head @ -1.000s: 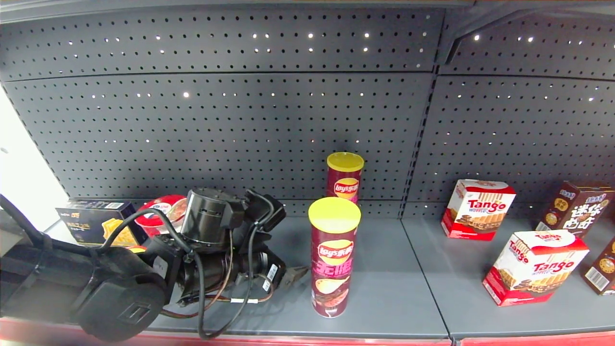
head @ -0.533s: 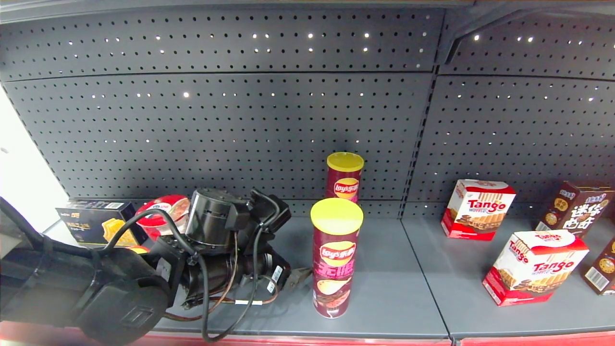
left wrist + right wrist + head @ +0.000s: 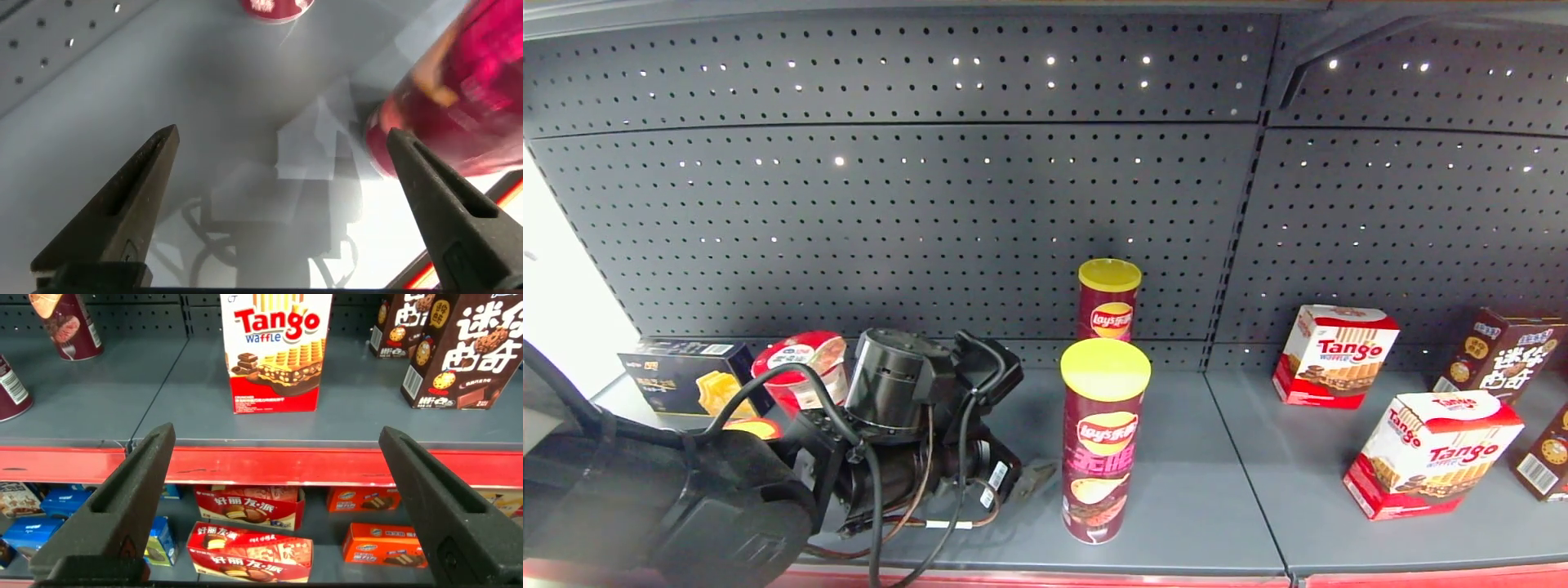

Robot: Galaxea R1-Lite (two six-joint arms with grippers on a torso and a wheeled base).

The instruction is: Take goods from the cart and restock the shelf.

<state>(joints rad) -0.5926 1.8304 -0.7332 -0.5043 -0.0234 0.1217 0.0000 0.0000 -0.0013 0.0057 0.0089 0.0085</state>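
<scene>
Sliding a little to the right across the lower centre of the head view, the front chip can (image 3: 1104,445) now stands farther from its earlier spot, and the left arm has followed it, moving right and slightly lower; the rear can (image 3: 1108,298) against the back panel has not budged.

The left gripper (image 3: 282,137) lies low over the grey shelf (image 3: 1176,490) with its fingers spread wide and nothing between them. The front can stands upright on the shelf, long axis vertical, directly right of that gripper in the head view, just off one fingertip. Whether the finger touches the can wall cannot be told from either view.

The right gripper (image 3: 278,431) is also spread and empty, hanging in front of the shelf's red edge and facing a waffle box (image 3: 276,347), well apart from the cans. The left arm is clearly the nearer one.

At the left of the head view a red bowl (image 3: 800,367) and a dark box (image 3: 686,376) sit behind the arm.

By the look of it, the can is already delivered and the placing step is nearly over. Any coming move by the left arm turns on that small gap: the can is tall and narrow, so a sideways brush from the finger could tip it.
</scene>
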